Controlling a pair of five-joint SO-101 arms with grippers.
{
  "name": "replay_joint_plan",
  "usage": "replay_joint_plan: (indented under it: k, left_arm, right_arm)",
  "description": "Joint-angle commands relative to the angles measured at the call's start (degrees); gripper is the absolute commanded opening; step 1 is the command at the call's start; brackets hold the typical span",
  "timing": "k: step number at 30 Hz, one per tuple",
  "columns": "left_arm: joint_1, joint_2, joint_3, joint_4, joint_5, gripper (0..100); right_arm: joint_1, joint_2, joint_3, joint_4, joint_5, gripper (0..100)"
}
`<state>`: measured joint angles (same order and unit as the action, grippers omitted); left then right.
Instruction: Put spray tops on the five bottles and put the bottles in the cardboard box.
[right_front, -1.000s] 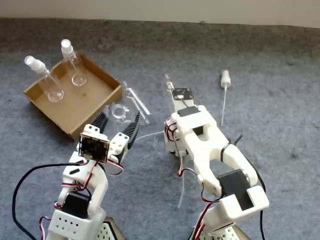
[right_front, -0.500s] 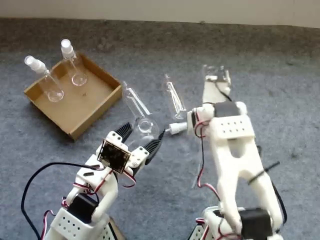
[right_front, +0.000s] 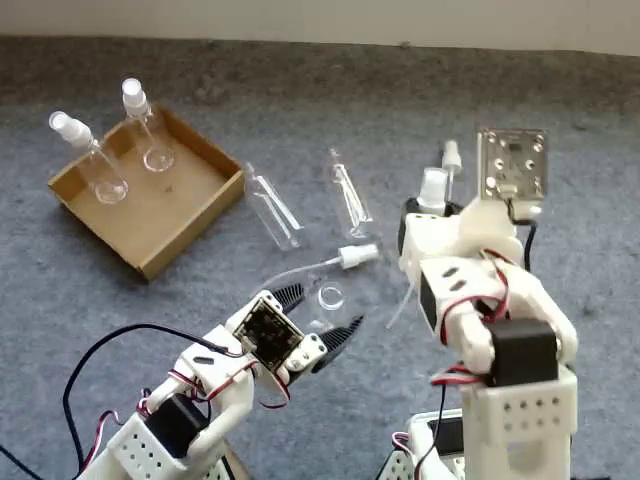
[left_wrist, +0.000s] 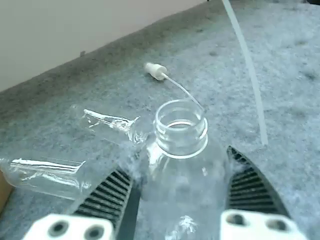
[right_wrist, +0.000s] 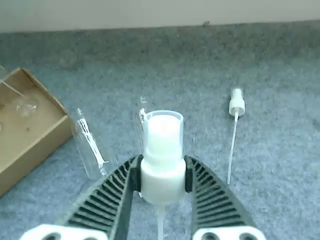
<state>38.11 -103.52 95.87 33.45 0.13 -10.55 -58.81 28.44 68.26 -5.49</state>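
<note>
Gray carpet-like fabric covers the surface (right_front: 560, 200), with a pale wall (right_front: 300, 20) along its far edge. Two white arms stand at the near side. The right arm (right_front: 480, 300) rises tall, and the left arm (right_front: 200, 400) leans low over the surface. A shallow cardboard box (right_front: 195, 228) sits at the far left. Two capped bottles stand upright inside it, one toward its left corner (right_front: 95, 160) and one toward its far corner (right_front: 148, 130). Just beside the box a bare bottle (right_front: 272, 208) lies on its side, and a second bare bottle (right_front: 350, 195) lies near it, toward the right arm. The left gripper (right_front: 320, 310) pinches a third open bottle (left_wrist: 181, 131) by its body between ribbed black fingers. Its mouth has no top on it and points away from the wrist. The right gripper (right_wrist: 162, 167) is pressed onto the collar of a white spray top (right_front: 433, 188), holding it upright above the surface with its thin tube (left_wrist: 247, 60) hanging below. A loose spray top (right_front: 357, 256) lies on the surface between the two arms, near the held bottle, its tube trailing toward the left arm. Another loose spray top (right_front: 452, 155) lies farther off beside the right gripper, well apart from the box.
</note>
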Motion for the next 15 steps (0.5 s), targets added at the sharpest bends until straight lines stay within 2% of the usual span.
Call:
replay_joint_plan:
  k: [1, 5, 9, 15]
  left_arm:
    - [1.8, -0.2, 1.3, 0.9, 0.2, 7]
    - [1.8, -0.1, 1.3, 1.5, 0.2, 7]
    - [1.8, -0.3, 1.3, 4.7, 0.2, 7]
    - [1.8, -0.2, 1.3, 5.0, 0.2, 7]
  right_arm:
    - [-2.0, -4.8, -2.9, 0.0, 0.3, 7.1]
    - [-8.8, -9.3, -2.9, -0.5, 0.3, 7.1]
    - [-14.0, -15.3, -2.7, -5.3, 0.3, 7.0]
    - [-15.3, -20.8, -2.3, -8.0, 0.3, 7.0]
